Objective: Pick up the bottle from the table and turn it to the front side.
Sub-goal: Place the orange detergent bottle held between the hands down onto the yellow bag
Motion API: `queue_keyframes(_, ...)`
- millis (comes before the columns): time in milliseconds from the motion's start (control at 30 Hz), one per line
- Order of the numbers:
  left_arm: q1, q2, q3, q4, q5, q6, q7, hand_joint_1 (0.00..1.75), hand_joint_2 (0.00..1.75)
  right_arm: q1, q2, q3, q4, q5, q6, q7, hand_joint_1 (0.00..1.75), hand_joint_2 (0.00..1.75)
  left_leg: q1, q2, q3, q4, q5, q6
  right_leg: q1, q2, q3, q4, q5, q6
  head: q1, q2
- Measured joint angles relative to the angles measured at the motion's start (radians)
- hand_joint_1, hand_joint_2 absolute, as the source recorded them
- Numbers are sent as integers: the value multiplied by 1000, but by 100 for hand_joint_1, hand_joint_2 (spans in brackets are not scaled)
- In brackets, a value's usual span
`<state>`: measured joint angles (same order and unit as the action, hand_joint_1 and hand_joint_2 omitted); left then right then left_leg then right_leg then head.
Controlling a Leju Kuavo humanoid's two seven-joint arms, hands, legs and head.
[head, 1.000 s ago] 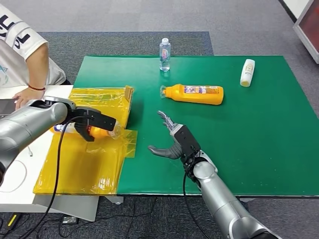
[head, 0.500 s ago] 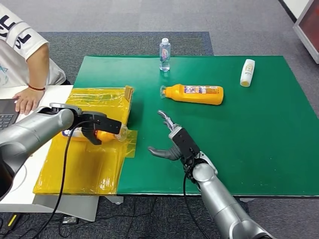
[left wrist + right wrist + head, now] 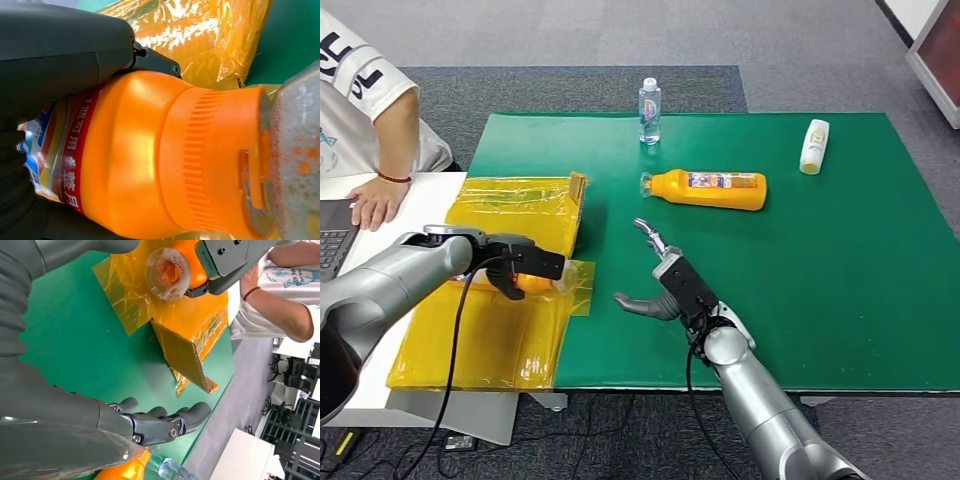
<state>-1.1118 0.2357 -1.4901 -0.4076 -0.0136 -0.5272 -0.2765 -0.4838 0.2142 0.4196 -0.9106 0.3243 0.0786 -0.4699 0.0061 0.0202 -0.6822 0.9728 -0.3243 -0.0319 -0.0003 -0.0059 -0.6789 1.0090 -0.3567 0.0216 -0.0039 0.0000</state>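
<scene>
Left robot hand point(image 3: 518, 268) gripped the orange bottle point(image 3: 533, 281) around its body, over the yellow film point(image 3: 501, 330) at the left end of the green worktop point(image 3: 848, 280); clear cap point(image 3: 166, 266) pointed toward the right robot hand point(image 3: 663, 290). The right one hung open, palm sideways, holding nothing, just right of the film. We judged the turn should be a slow wrist roll with a firm grip near the label point(image 3: 70, 165), bottle lifted off the film so nothing snags.
</scene>
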Motion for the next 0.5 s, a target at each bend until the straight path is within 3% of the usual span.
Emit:
queue_keyframes(33, 1, 0, 1, 2, -1, 2, -1, 156, 175, 0, 0, 0, 0, 1, 0, 0, 0, 175, 0, 0, 0, 0, 0, 0, 0, 0, 0, 0, 0, 0, 0, 0)
queue_keyframes(133, 4, 1, 4, 7, -2, 8, -3, 25, 175, 0, 3, 0, 0, 2, 0, 2, 0, 175, 0, 0, 1, 0, 0, 0, 0, 0, 0, 0, 1, -1, 0, 0)
queue_keyframes(167, 6, 2, 5, 8, -2, 9, -4, 0, 175, 0, 4, 0, 0, 3, 0, 2, 0, 175, 0, 0, 1, 0, 0, 0, 0, 0, 0, 0, 1, -1, 0, 0)
queue_keyframes(500, 45, 24, 37, 15, -7, 16, -43, 0, 175, 0, 8, 0, 0, 9, -6, 3, 0, 175, 0, 0, 0, 0, 1, 0, 0, 0, 0, 0, 1, -1, 0, 0)
